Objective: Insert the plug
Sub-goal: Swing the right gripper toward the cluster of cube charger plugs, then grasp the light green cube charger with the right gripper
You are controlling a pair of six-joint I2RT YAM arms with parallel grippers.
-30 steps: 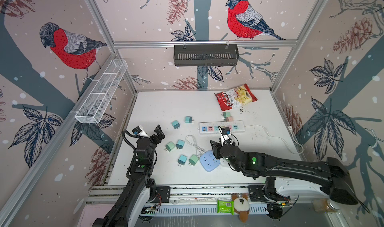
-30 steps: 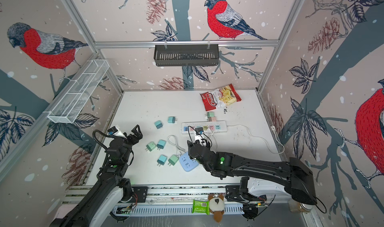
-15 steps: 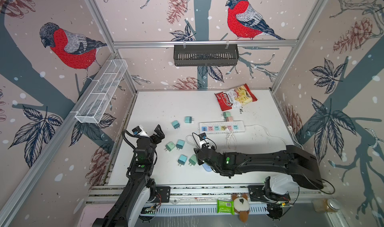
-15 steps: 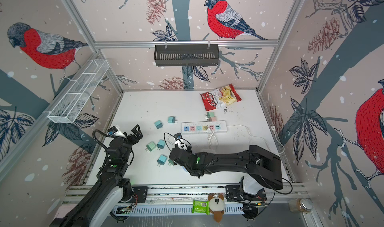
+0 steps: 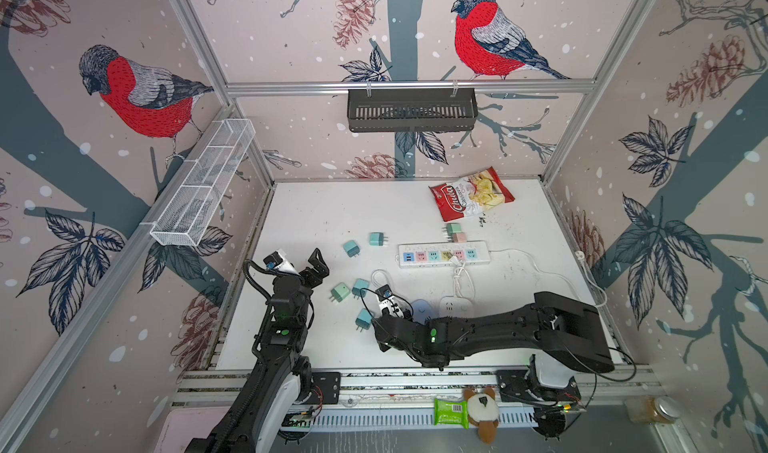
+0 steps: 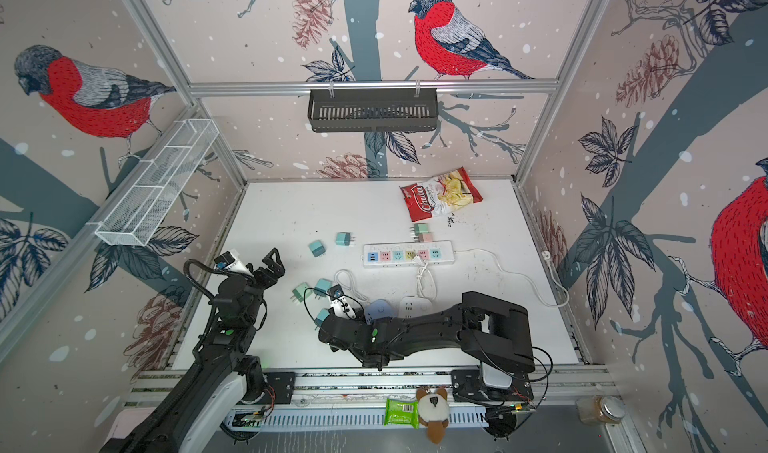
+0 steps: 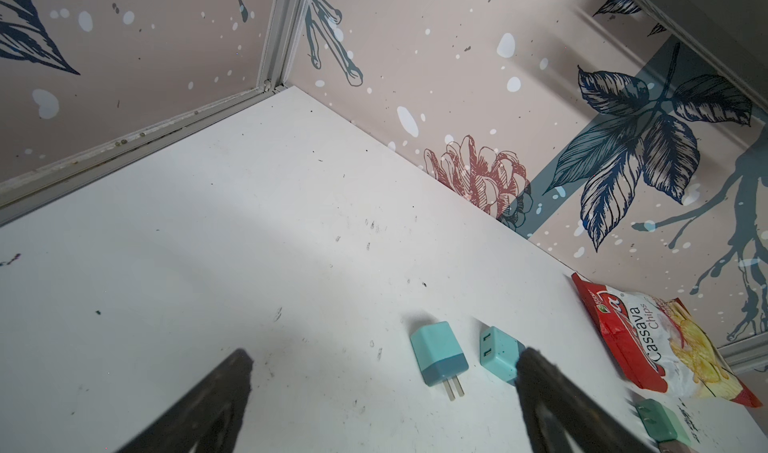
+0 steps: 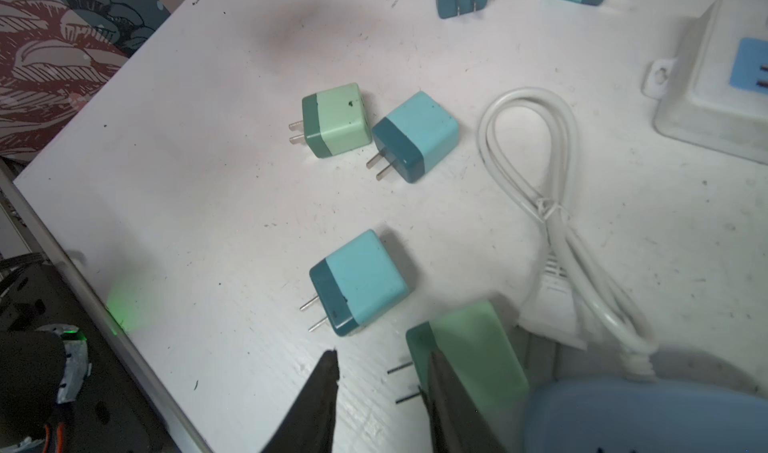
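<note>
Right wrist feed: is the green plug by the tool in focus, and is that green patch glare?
Right wrist view: the green plug at the right tool is soft, the blue socket block softer; the blue plug beyond is crisp; the green patch on the table edge looks like indicator-light glow.

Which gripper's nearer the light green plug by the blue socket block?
Right. The right gripper straddles the prongs of the light green plug; the left gripper hangs open far off.

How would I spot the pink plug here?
Find the long white power strip with coloured sockets. On its far side, toward the chip bag, sits a green plug; the pink plug lies between it and the strip. Every other plug is green or blue.
</note>
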